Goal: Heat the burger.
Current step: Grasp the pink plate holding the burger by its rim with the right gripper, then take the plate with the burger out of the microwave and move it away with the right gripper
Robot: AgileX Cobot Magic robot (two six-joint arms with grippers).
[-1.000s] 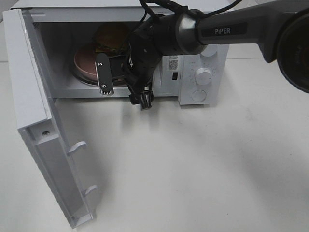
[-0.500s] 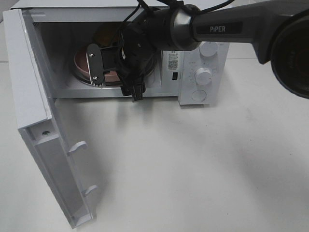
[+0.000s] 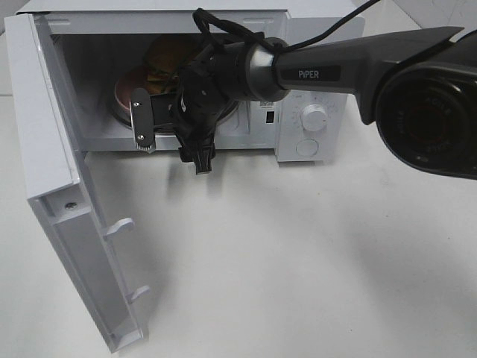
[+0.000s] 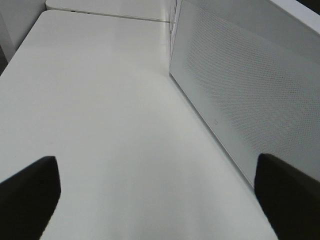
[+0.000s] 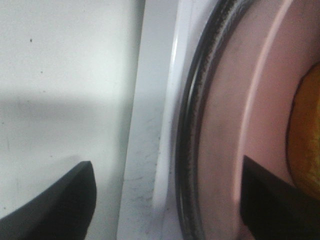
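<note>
The round burger with a glossy golden bun (image 3: 165,56) sits on the wide pink plate (image 3: 128,93) inside the open white microwave (image 3: 298,19) — just behind the right gripper (image 3: 160,128), the nearer arm's, its jaws apart at the cavity mouth, clasping nothing; the left gripper (image 4: 155,195) — jaws wide — hangs over bare table.

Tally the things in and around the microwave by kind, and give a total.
Microwave: 1
Burger: 1
Pink plate: 1
Dials on the microwave panel: 2
Total: 5
</note>
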